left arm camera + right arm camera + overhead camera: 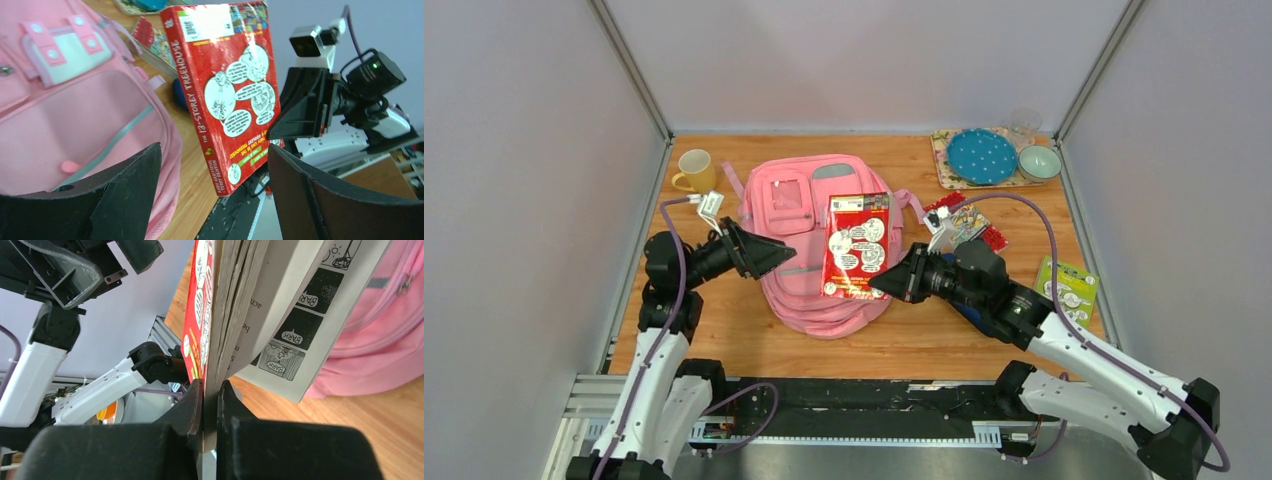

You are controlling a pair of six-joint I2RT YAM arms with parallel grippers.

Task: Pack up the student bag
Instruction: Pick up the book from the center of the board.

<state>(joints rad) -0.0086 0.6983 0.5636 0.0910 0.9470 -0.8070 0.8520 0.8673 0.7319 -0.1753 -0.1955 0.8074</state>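
Top external view: right gripper (879, 285) fingers pinch a red paperback (857, 245) over the student bag (794, 200) mid-worktop (924, 340). Left gripper (786, 256) fingers gape empty at the bag's nine o'clock. Nothing looks packed yet.

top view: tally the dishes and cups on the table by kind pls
yellow mug: 1
blue dotted plate: 1
pale green bowl: 1
clear glass: 1
total: 4
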